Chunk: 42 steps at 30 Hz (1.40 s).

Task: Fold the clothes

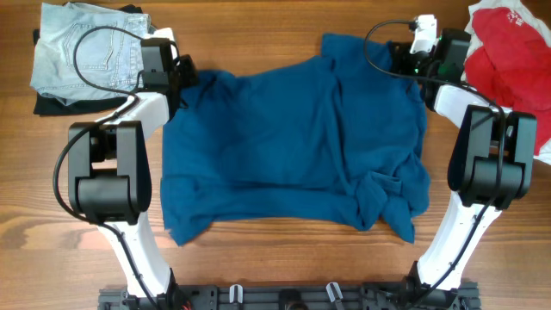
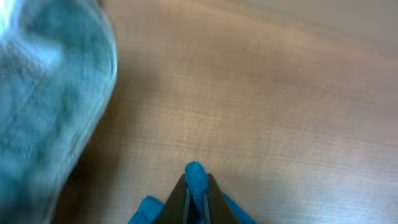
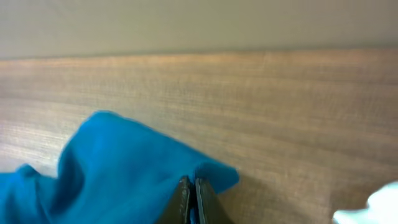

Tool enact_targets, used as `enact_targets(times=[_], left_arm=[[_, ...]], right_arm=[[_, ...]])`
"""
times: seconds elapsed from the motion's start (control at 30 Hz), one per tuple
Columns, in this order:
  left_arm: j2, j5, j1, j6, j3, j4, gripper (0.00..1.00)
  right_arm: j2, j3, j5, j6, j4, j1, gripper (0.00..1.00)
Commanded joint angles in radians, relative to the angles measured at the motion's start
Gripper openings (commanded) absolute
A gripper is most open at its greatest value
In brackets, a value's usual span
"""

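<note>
The clothes are one dark blue shirt (image 1: pixel 293 146), spread rumpled over the middle of the wooden table. My left gripper (image 1: pixel 182 76) sits at the shirt's far left corner and is shut on a fold of the blue cloth (image 2: pixel 196 176), which pokes out between the jaws. My right gripper (image 1: pixel 411 71) is at the far right corner, shut on the edge of the shirt (image 3: pixel 124 162), with the jaws (image 3: pixel 191 184) pinched tight together on the cloth.
A folded pale denim garment (image 1: pixel 82 52) lies at the back left, close to the left arm, and shows as pale denim (image 2: pixel 50 99) in the left wrist view. A red garment (image 1: pixel 508 52) lies at the back right. A white scrap (image 3: pixel 373 208) shows at the back right.
</note>
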Motion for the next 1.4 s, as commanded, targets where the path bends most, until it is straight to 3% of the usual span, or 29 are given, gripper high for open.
enact_targets(times=[0.0,0.17,0.67,0.7,0.73,0.77,0.8,0.87,1.0,1.03,1.17,1.37], left_arm=[[0.014,-0.003,0.008,-0.016,0.007,0.115,0.04],[0.014,-0.002,0.043,-0.092,0.078,0.125,0.04],[0.014,0.006,0.103,-0.092,0.154,0.133,0.04],[0.014,0.006,0.102,-0.092,0.154,0.133,0.11],[0.014,0.009,0.098,-0.092,0.154,0.132,0.34],[0.014,0.009,0.095,-0.092,0.154,0.132,0.66],[0.014,0.009,0.088,-0.092,0.154,0.132,1.00],[0.014,0.009,0.080,-0.092,0.154,0.127,1.00],[-0.019,0.009,0.075,-0.092,0.154,0.044,1.00],[-0.031,0.009,0.075,-0.092,0.154,0.019,1.00],[-0.119,0.032,0.075,-0.092,0.154,-0.157,1.00],[-0.274,0.227,0.075,-0.092,0.154,-0.477,1.00]], right_arm=[[-0.040,0.022,0.066,0.053,0.085,0.005,0.04],[-0.040,0.076,0.110,0.074,0.121,0.005,0.04],[-0.040,0.203,0.146,0.075,0.099,0.006,0.04],[-0.040,0.203,0.146,0.075,0.085,0.007,0.04],[-0.040,0.203,0.146,0.076,0.069,0.009,0.04],[-0.040,0.203,0.145,0.075,0.045,0.010,0.06],[-0.040,0.203,0.138,0.075,-0.001,0.011,0.19],[-0.043,0.203,0.101,0.075,-0.062,0.011,0.53],[-0.126,0.203,0.078,0.073,-0.281,0.010,0.94],[-0.149,0.203,0.078,0.072,-0.325,0.010,1.00],[-0.278,0.203,0.078,0.077,-0.555,0.010,1.00],[-0.455,0.203,0.095,0.266,-1.062,0.011,1.00]])
